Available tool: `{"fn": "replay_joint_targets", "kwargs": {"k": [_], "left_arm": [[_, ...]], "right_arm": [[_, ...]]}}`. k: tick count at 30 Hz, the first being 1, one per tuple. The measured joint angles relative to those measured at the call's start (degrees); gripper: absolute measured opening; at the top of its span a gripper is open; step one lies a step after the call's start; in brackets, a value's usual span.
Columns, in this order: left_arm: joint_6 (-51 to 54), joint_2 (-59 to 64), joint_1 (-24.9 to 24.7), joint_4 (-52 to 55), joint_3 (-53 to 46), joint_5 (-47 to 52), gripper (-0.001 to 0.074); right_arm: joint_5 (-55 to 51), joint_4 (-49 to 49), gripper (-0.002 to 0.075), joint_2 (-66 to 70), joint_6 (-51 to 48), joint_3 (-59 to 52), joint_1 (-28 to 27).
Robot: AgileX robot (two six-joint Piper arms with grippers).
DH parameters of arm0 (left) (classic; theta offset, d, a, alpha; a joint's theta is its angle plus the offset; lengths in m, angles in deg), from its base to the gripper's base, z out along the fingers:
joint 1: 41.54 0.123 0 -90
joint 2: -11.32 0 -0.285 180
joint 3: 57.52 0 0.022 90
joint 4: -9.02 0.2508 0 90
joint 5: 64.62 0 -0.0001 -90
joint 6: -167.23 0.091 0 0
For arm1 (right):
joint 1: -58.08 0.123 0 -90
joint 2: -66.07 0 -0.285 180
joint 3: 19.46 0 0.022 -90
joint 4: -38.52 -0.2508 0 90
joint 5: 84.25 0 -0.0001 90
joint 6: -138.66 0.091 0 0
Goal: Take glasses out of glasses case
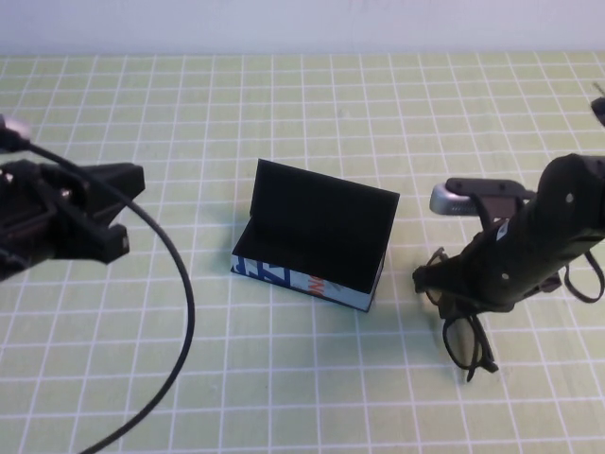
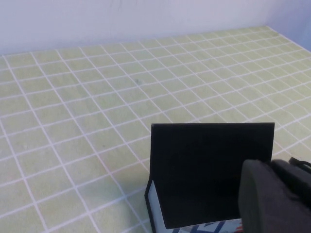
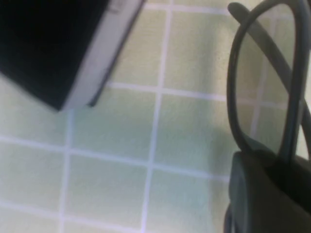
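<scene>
The case (image 1: 317, 248) sits open in the middle of the table (image 1: 284, 123), its black lid standing upright at the back and the printed blue, white and orange side facing the robot. From the high view nothing shows inside it but dark lining.

Over on the right, the right gripper (image 1: 442, 284) is down low, just beside the case and apart from it, and it has the glasses (image 1: 468, 342) pinched in its jaws. The frame hangs out below the fingers toward the near edge of the table, one dark lens plainly showing, with another rim peeking out on the far side of the gripper. Whether the frame touches the table or hangs just above it, I can't tell. The right wrist view has the black frame (image 3: 265, 87) running up from the gripper's finger (image 3: 267, 194), the green grid showing through the lens, and a corner of the case (image 3: 73, 53) near by.

The left gripper (image 1: 109, 213) is well off to the left, above the table, pointing across at the case. Its cable (image 1: 175, 303) loops down toward the near edge. Its wrist view looks straight at the upright lid (image 2: 209, 170), with one dark finger (image 2: 272, 199) in the corner; those jaws are pressed together.
</scene>
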Motion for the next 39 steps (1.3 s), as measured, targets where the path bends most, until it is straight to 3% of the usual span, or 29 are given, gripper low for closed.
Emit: {"fn": "replay_joint_targets", "kwargs": {"k": [5,12,17,20,25,31,39], "left_arm": [[0.9,-1.8,0.0,0.0,-1.4,-0.2,-0.0003],[4.0,-2.0,0.0,-1.9,-1.5,-1.2,-0.0003],[7.9,-2.0,0.0,-3.1,-1.6,-3.6,-0.0003],[8.1,-2.0,0.0,-3.0,-1.6,-3.7,-0.0003],[6.9,-4.1,0.0,-3.0,-2.2,-1.2,-0.0003],[4.4,-17.2,0.0,-3.2,-9.4,-4.2,-0.0003],[0.0,-38.4,0.0,-3.4,-21.7,-10.5,-0.0003]], "right_arm": [[1.4,-0.5,0.0094,2.3,-0.4,0.0,0.0],[0.8,1.1,0.0298,1.1,-0.4,0.0,0.0],[-2.4,1.8,0.0321,-6.0,-0.4,0.0,0.0],[-6.9,2.3,0.0295,-11.7,-0.4,0.0,0.0],[-14.8,3.2,0.0158,-23.5,-0.4,-2.1,0.0],[-17.5,4.3,0.002,-43.9,-0.4,-10.8,0.0],[-17.5,4.4,-0.0015,-70.5,-0.4,-19.5,0.0]]}}
